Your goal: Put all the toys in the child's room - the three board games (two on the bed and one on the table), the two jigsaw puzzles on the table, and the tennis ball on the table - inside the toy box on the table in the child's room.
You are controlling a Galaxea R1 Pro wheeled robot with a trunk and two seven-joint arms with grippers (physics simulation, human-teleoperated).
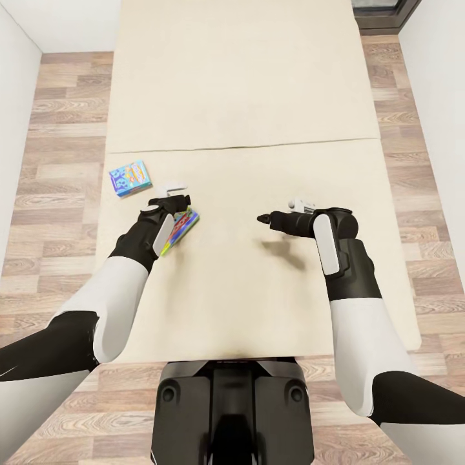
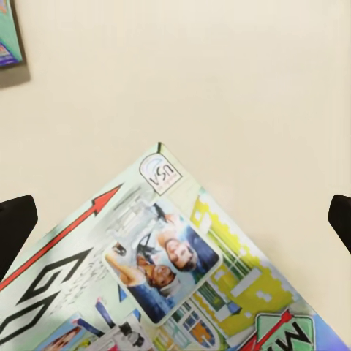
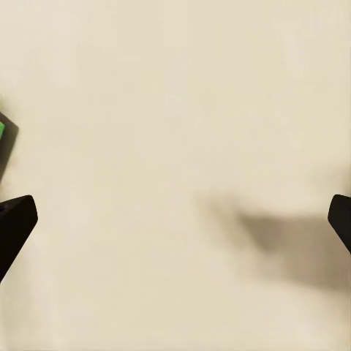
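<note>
Cream mattress of the bed (image 1: 258,97), with two board games on its left part: light blue box (image 1: 130,178) near the edge, and a second, multicoloured box (image 1: 181,230) just beside it, mostly under the left gripper (image 1: 175,194). Left gripper hanging directly over that second box (image 2: 168,278), fingers (image 2: 14,227) spread wide, nothing pinched. Right gripper (image 3: 175,219) over bare mattress, well apart from both boxes, likewise spread and empty. Step in hand, as judged: picking up the multicoloured box. Advisable: lower onto one edge or corner so a finger gets beneath the thin box, close squarely, lift level to avoid slipping. No toy box or table in sight here; contents not assessable.
</note>
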